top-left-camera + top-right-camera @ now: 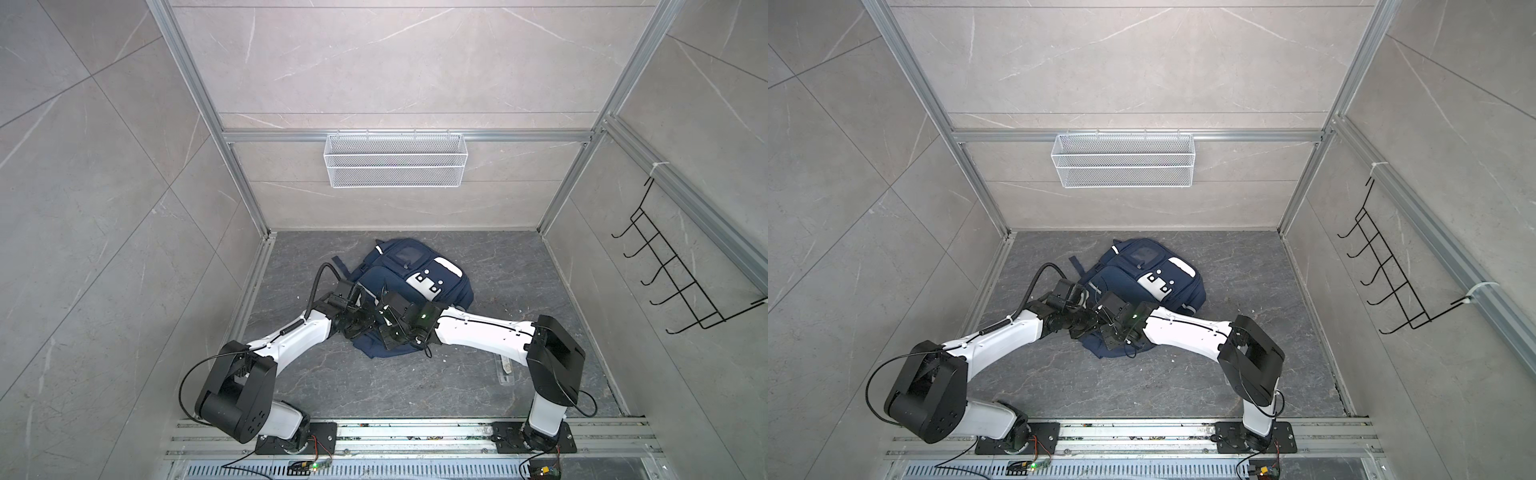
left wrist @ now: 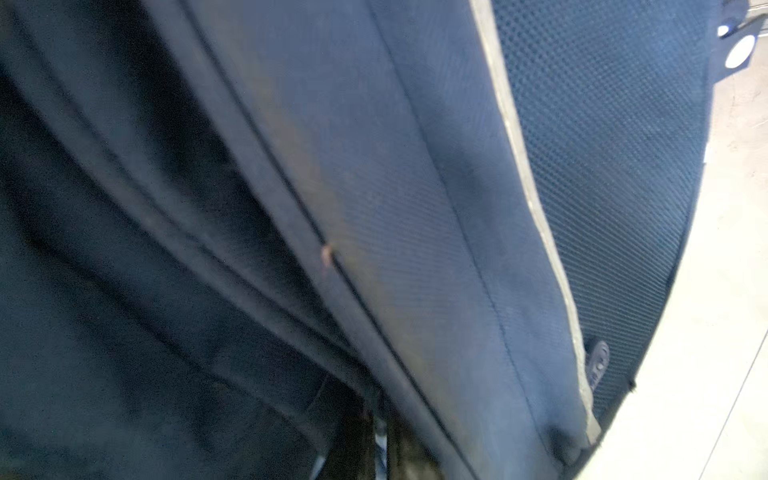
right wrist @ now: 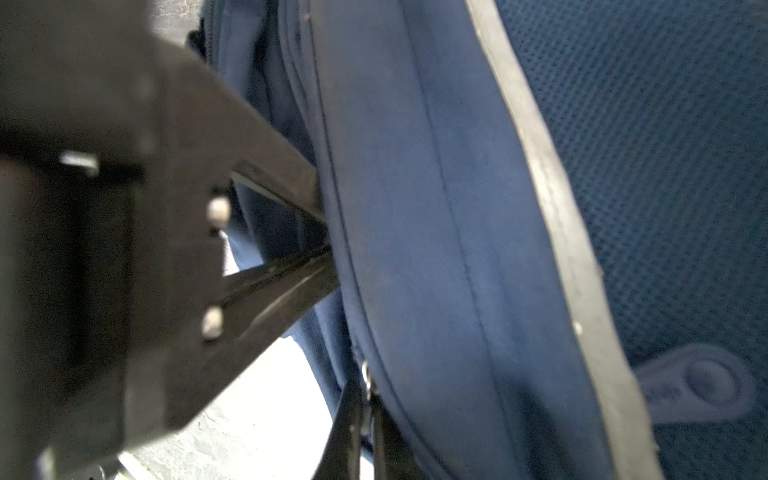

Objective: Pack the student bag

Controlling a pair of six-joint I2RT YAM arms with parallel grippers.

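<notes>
Pulling evenly matters: the bag [image 1: 415,274] lies in the middle of the table [image 1: 519,270]. The left claw [image 3: 328,239] is clenched on its seam fabric; the right claw [image 3: 366,395] is clenched on the bag at a small metal ring [image 3: 365,372], likely the zip. Hold the fabric taut and drag slowly along the seam.

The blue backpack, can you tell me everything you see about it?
The backpack is navy cloth with white patches, a clear window pocket, a dark strap and a mesh panel edged in grey trim. It lies on the dark floor, front up, a bit slumped. The left gripper and right gripper are both shut, pinching its side seam at the end nearest the arms.
</notes>
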